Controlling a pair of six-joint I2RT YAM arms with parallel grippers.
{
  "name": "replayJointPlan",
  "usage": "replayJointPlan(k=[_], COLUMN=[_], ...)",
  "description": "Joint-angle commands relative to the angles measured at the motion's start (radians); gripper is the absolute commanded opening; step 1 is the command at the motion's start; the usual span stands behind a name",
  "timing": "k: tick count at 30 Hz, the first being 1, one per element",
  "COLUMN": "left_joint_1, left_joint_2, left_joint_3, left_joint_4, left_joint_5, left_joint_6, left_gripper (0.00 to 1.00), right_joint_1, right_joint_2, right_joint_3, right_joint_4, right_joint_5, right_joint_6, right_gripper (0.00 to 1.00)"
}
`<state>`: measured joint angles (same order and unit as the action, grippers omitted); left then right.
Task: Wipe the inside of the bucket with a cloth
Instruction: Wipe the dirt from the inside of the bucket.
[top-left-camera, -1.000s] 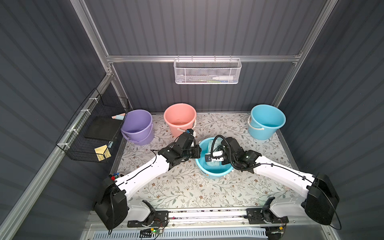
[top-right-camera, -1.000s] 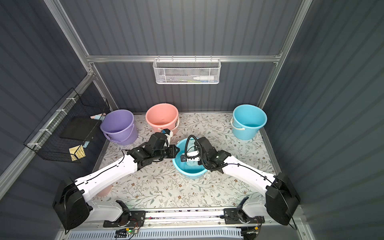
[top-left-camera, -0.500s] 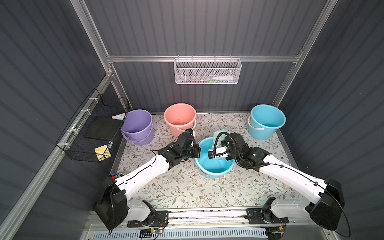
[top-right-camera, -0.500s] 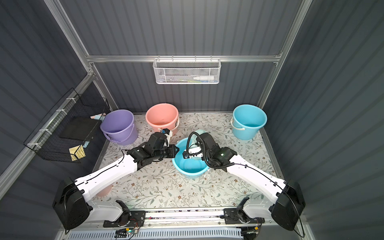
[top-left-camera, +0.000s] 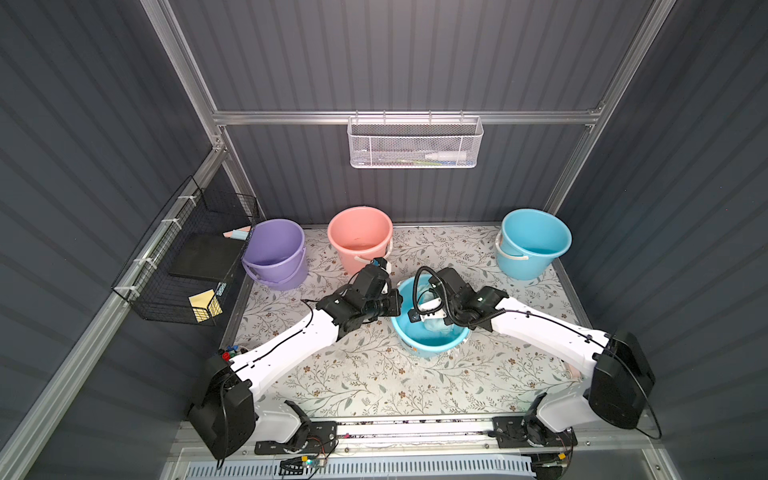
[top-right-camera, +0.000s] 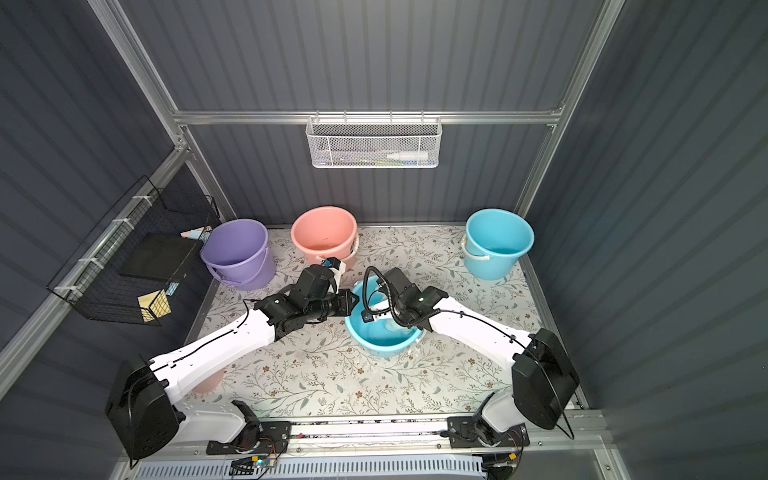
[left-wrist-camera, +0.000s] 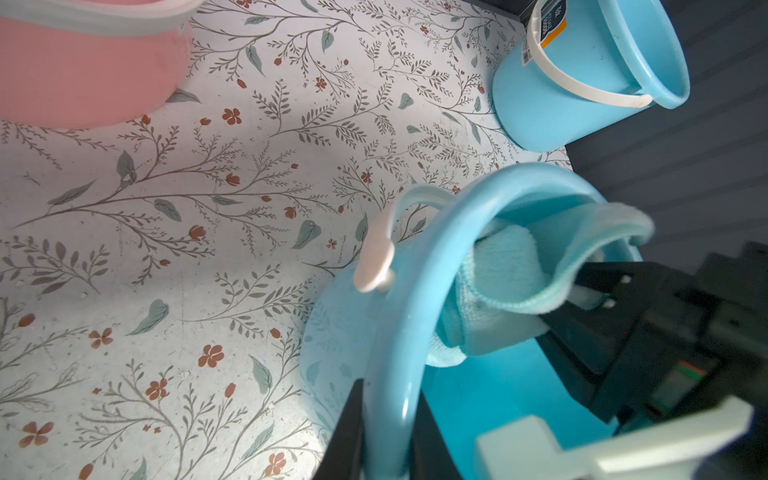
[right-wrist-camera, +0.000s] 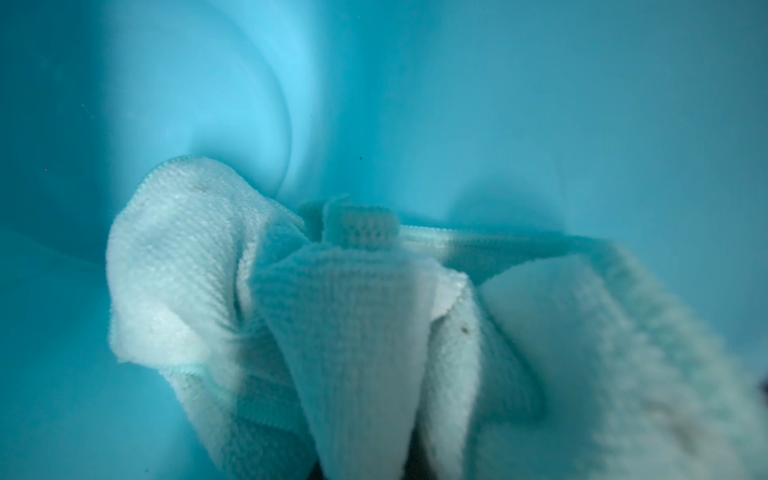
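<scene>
A light blue bucket (top-left-camera: 428, 338) stands tilted on the floral mat in the middle in both top views. My left gripper (top-left-camera: 397, 301) is shut on its near-left rim; the left wrist view shows the rim (left-wrist-camera: 390, 374) pinched between the two dark fingers (left-wrist-camera: 345, 436). A pale mint cloth (top-left-camera: 436, 326) is bunched inside the bucket. My right gripper (right-wrist-camera: 374, 465) reaches in from the right and is shut on the cloth (right-wrist-camera: 353, 311), pressing it against the blue inner wall (right-wrist-camera: 498, 104). Its fingertips are hidden by the cloth.
A purple bucket (top-left-camera: 274, 253), a pink bucket (top-left-camera: 359, 239) and another blue bucket (top-left-camera: 532, 243) stand along the back. A white mesh basket (top-left-camera: 415, 141) hangs on the back wall. A black wire rack (top-left-camera: 187, 270) hangs on the left wall.
My right gripper carried the cloth up toward the bucket's far rim, then back down inside. The left gripper and the bucket stayed where they were.
</scene>
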<state>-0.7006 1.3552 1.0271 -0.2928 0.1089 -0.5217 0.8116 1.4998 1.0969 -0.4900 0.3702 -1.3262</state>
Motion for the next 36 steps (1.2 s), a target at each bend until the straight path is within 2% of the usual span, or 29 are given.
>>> replayJointPlan(k=[1,13,17,21,28,36], left_joint_1=[0.005,0.004,0.004,0.004,0.004,0.004], left_joint_2=[-0.018,-0.020,-0.026,-0.028,-0.040,-0.048], left_joint_3=[0.028,0.027,0.024,0.020,0.021,0.025], left_joint_4=[0.008,0.007,0.007,0.009,0.007,0.011], left_joint_5=[0.000,-0.005,-0.008,-0.016,-0.049,-0.077], left_joint_6=[0.011,0.010,0.008,0.007,0.012,0.028], left_gripper=[0.00,0.00,0.00,0.00,0.00,0.00], right_joint_1=[0.000,0.000,0.000,0.000,-0.008,-0.002], right_joint_2=[0.057,0.276,0.303,0.263,0.100,-0.056], right_joint_3=[0.023,0.027,0.031,0.057,0.125,0.218], right_joint_4=[-0.064,0.002,0.003,-0.068,-0.337,-0.548], right_joint_5=[-0.009,-0.125,-0.153,-0.171,-0.222,-0.245], right_joint_6=[0.046,0.197,0.235,0.256,0.336,0.499], right_gripper=[0.00,0.00,0.00,0.00,0.00,0.00])
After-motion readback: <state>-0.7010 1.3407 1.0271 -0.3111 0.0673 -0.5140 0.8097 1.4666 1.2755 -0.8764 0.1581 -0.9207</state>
